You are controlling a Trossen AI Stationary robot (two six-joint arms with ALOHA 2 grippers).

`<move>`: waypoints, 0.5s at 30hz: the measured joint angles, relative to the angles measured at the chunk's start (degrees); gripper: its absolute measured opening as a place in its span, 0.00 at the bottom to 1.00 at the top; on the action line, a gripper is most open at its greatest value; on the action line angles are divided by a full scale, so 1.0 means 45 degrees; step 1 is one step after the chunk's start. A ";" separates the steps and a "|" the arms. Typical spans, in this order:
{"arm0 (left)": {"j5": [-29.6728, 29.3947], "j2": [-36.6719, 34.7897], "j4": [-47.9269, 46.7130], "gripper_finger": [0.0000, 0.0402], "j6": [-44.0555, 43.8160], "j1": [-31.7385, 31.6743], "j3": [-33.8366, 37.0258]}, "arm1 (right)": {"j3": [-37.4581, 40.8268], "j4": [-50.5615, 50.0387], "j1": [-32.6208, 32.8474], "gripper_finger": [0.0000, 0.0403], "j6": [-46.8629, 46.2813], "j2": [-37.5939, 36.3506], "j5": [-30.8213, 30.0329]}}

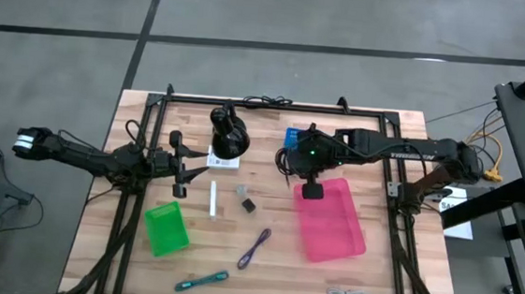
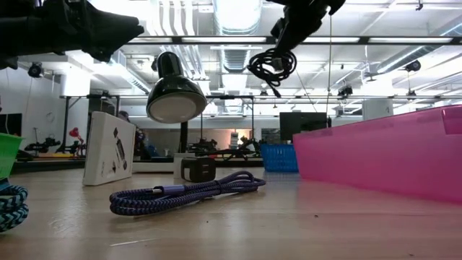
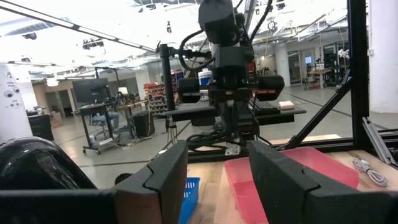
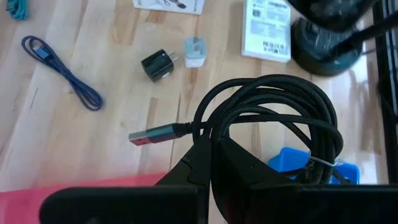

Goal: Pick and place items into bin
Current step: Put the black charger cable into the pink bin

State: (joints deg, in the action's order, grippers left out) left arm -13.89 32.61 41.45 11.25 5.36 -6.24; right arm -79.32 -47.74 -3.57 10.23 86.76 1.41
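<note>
One black coiled cable clamped in right gripper, its lower loops hidden; left gripper apart.

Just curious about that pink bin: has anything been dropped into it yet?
It looks empty. The high view shows the pink bin with bare floor; the black coiled cable hangs in the right gripper above its edge.

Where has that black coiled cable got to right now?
The black cable hangs in the air, gripped by the right pincer just above the far-left corner of the pink bin, with the small blue basket behind it.
</note>
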 joint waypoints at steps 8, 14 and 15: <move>0.0000 -0.0002 0.0002 0.39 0.0000 0.0001 0.0000 | -0.0001 -0.0930 0.0015 0.02 -0.1007 -0.0245 0.0001; 0.0000 -0.0002 -0.0001 0.39 0.0000 0.0000 0.0000 | 0.0002 -0.1619 0.0078 0.02 -0.1689 -0.0262 0.0001; 0.0000 -0.0002 -0.0001 0.39 0.0000 0.0001 0.0000 | -0.0002 -0.1713 0.0082 0.02 -0.1796 -0.0262 0.0005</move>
State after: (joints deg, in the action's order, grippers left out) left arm -13.89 32.60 41.45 11.25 5.37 -6.24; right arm -79.33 -55.45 -3.20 2.14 85.58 1.43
